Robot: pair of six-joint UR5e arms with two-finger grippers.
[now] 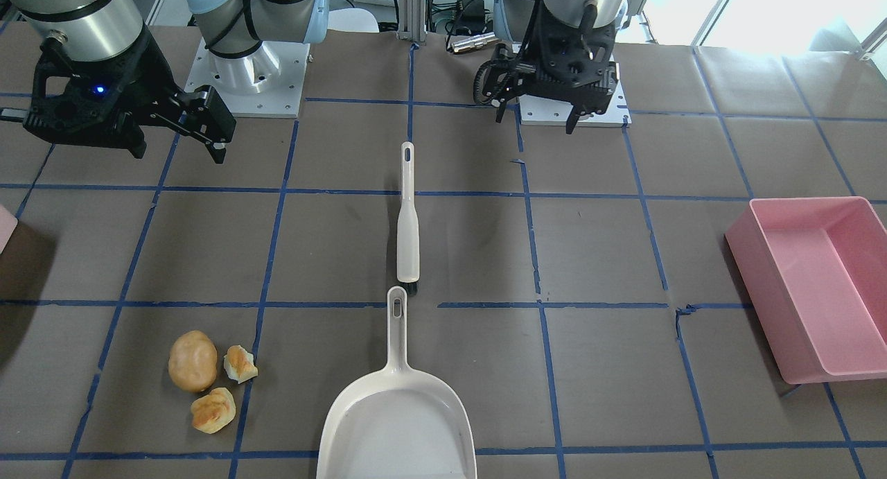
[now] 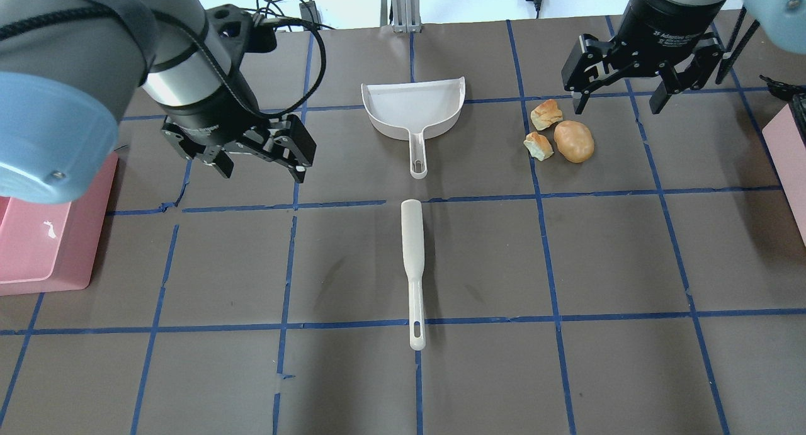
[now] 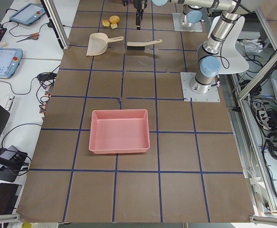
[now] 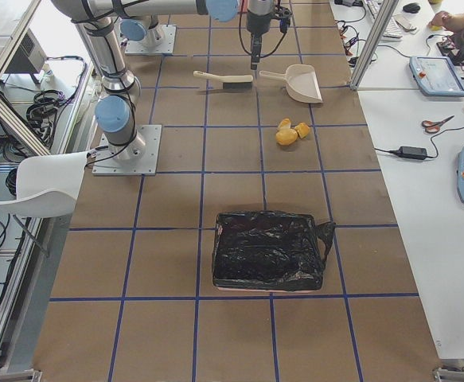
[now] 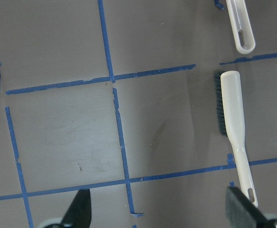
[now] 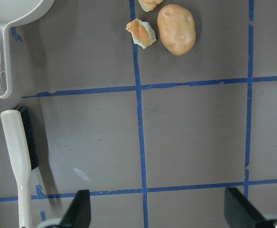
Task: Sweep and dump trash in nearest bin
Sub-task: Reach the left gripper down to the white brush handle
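Start step, no tool taken. Left gripper (image 2: pixel 261 170) and right gripper (image 2: pixel 618 104) are spread, empty. Trash (image 2: pixel 563 136) lies ahead of right gripper, bin (image 2: pixel 787 152) at its outer side. Next, probably: grasp brush (image 2: pixel 412 259) and dustpan (image 2: pixel 412 107), both between the grippers.

Bright, even light w/ soft shadows; sharp focus; glare top-right, front-facing view.

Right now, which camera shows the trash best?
Front-facing: the trash shows large and unblocked, with all three pieces in full. Overhead also shows all three, but smaller. Right wrist is sharp, but the top edge of the picture crops one piece. Both side views show only tiny blobs. Left wrist shows none of it.
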